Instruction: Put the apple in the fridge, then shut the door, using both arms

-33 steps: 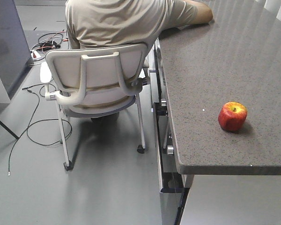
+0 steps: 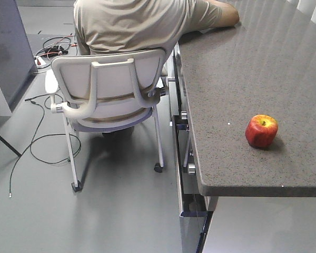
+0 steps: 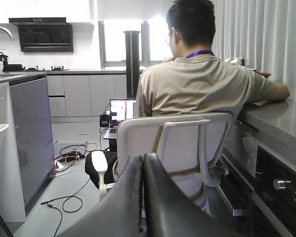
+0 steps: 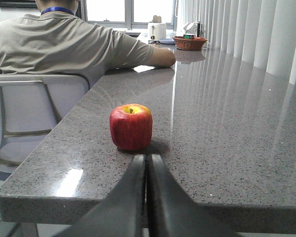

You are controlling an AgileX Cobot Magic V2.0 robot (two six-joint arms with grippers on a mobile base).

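Open counter (image 4: pixel 227 123) rings the apple (image 4: pixel 131 127); chair (image 2: pixel 108 89) and person (image 2: pixel 131 23) crowd the counter's left edge.

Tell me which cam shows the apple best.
Right wrist view: the apple sits close and centred, upright on the counter, stem visible, just ahead of the shut right end effector. The exterior front-facing view shows it smaller, from above, on the same counter. The left wrist view does not show it.

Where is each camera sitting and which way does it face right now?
Front view: high, looking down at counter, apple and seated person on chair; no robot parts.
Left wrist: low, facing the person's back; left gripper shut at bottom.
Right wrist: near counter height, facing the apple; right gripper shut at bottom.
Shared: front and right wrist both show the apple.
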